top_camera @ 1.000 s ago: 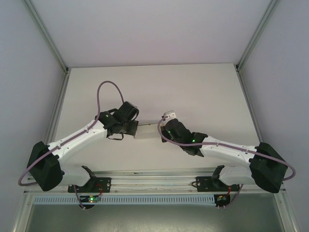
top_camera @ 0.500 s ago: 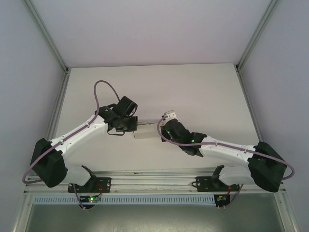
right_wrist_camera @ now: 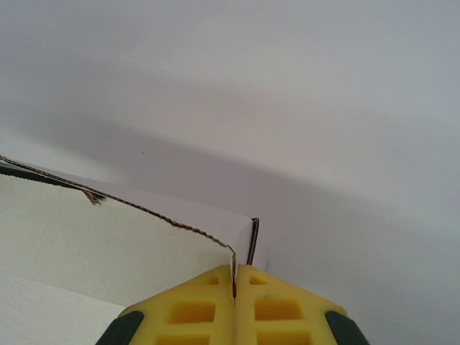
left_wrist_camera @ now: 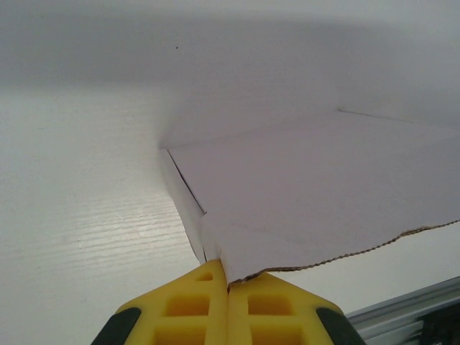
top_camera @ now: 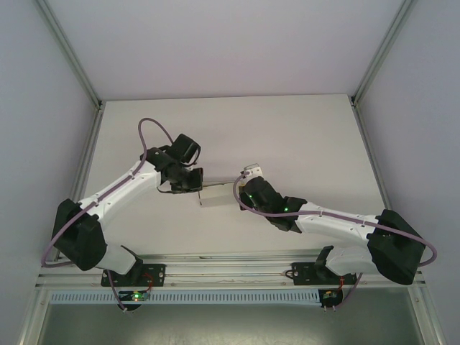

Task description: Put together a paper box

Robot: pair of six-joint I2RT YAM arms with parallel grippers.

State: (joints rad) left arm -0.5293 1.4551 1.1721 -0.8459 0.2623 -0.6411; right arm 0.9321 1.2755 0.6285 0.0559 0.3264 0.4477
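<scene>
Paper box, top view: small white rectangular card body [top_camera: 218, 195] near the table's middle, gripped at both ends; left gripper [top_camera: 195, 188] at its 9 o'clock end, right gripper [top_camera: 241, 194] at its 3 o'clock end
Room, top view: bare matte white table [top_camera: 287, 129] open toward 12 o'clock; metal rail [top_camera: 230, 262] along the 6 o'clock edge
Left wrist view: left gripper [left_wrist_camera: 228, 282] pinched tight on a thin flap of the paper box [left_wrist_camera: 323, 187]; yellow pads [left_wrist_camera: 190, 305] with square hollows; smooth creased panels; ragged brown cut edge running toward 3 o'clock; grained table [left_wrist_camera: 79, 215] at 9 o'clock
Right wrist view: right gripper [right_wrist_camera: 235, 277] clamped on a card edge of the paper box [right_wrist_camera: 108, 244]; frayed brown rim climbing toward 10 o'clock; plain pale surface at 12 o'clock
</scene>
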